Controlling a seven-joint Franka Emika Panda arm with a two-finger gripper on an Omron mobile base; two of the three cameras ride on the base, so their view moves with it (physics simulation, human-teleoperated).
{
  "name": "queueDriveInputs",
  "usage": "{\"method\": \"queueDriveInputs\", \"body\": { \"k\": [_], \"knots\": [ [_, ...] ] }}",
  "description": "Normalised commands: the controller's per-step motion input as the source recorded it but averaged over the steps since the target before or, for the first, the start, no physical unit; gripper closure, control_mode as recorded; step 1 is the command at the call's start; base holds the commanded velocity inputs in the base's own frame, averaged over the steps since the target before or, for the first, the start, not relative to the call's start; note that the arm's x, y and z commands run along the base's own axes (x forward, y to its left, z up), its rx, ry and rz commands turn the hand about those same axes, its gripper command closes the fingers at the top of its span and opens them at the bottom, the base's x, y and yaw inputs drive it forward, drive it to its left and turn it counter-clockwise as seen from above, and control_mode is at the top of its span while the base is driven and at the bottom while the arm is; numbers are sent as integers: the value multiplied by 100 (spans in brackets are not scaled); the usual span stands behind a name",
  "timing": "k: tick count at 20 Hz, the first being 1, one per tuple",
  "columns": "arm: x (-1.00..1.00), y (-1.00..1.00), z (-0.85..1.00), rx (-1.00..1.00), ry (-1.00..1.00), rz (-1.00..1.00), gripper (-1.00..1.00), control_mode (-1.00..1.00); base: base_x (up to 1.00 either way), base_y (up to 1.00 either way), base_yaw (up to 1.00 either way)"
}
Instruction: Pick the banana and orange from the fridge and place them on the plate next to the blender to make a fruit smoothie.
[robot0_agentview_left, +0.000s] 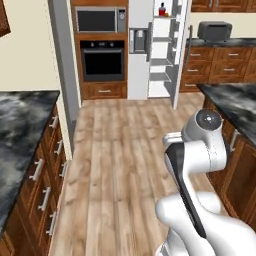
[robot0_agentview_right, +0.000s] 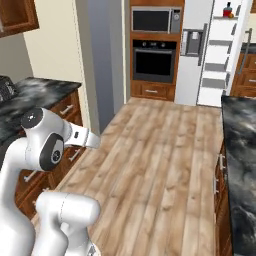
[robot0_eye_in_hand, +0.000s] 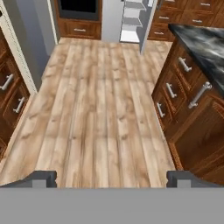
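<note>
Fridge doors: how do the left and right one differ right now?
The fridge's left door is shut and carries the grey dispenser panel; the right door stands swung open, without a panel, baring the pale shelves. The left door faces the room flat; the right one is seen edge-on. Both are white and tall.

A silver microwave (robot0_agentview_left: 101, 20) sits in a wooden column above a black wall oven (robot0_agentview_left: 102, 60), with a drawer (robot0_agentview_left: 104, 91) beneath. Light wood flooring (robot0_agentview_left: 120, 165) runs between dark marbled countertops (robot0_agentview_left: 20, 135) on brown cabinets with metal bar handles (robot0_eye_in_hand: 200, 93). A red-and-blue bottle (robot0_agentview_left: 162, 9) stands on a high shelf (small and far off). A dark toaster (robot0_agentview_left: 214, 31) rests on the back counter.
</note>
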Motion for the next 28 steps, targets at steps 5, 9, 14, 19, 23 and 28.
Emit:
{"method": "queueDriveInputs", "body": {
  "k": [5,9,14,19,23,28],
  "knots": [
    [0,0,0,0,0,0,-100,100,100,-53,-8],
    [0,0,0,0,0,0,-100,100,100,-52,-8],
    [0,0,0,0,0,0,-100,100,100,-48,-8],
    [0,0,0,0,0,0,-100,100,100,-40,-3],
    [0,0,0,0,0,0,-100,100,100,-42,0],
    [0,0,0,0,0,0,-100,100,100,-48,-3]
  ]
}}
